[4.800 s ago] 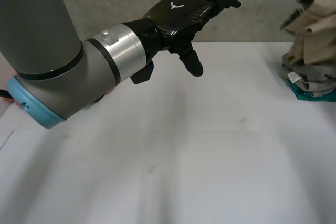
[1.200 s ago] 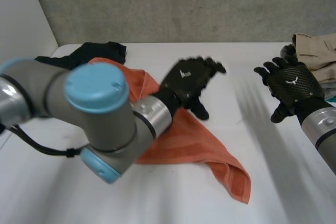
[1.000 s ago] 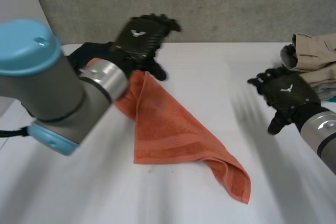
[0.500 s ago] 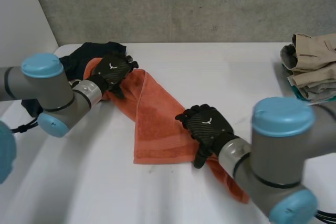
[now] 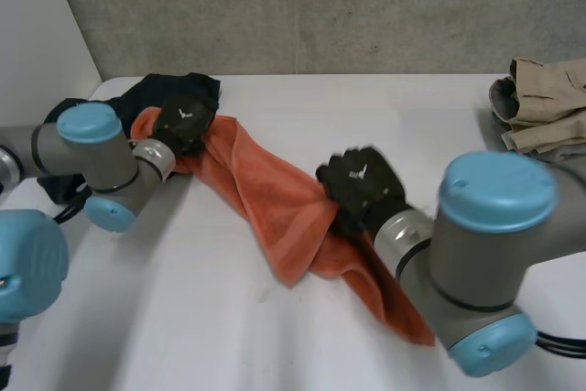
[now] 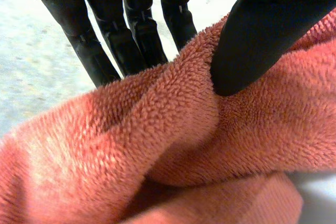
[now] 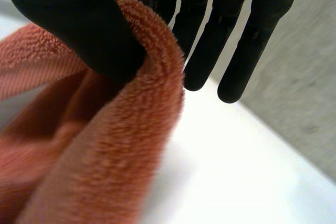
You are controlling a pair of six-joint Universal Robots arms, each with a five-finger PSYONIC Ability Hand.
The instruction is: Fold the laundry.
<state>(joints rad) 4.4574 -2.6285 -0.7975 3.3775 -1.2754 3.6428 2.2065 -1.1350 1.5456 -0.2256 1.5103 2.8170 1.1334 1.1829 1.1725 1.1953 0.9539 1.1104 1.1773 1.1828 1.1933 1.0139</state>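
Observation:
An orange towel (image 5: 275,199) stretches in a bunched band across the white table (image 5: 183,318), from far left to near right. My left hand (image 5: 186,120) grips its far left end: the left wrist view has the thumb (image 6: 262,35) pressing the orange towel (image 6: 157,145) against the fingers (image 6: 131,30). My right hand (image 5: 362,185) holds the towel near its middle and lifts a fold there. In the right wrist view the thumb (image 7: 79,24) pinches a ridge of the orange towel (image 7: 105,156) against the fingers (image 7: 247,35).
A dark garment (image 5: 146,93) lies at the far left corner behind my left hand. A pile of beige and grey clothes (image 5: 540,107) sits at the far right edge. A grey wall (image 5: 320,6) runs behind the table.
Both hands came down onto the towel and shut on it. The towel, flat before, is now pulled up into a narrow bunched band between them.

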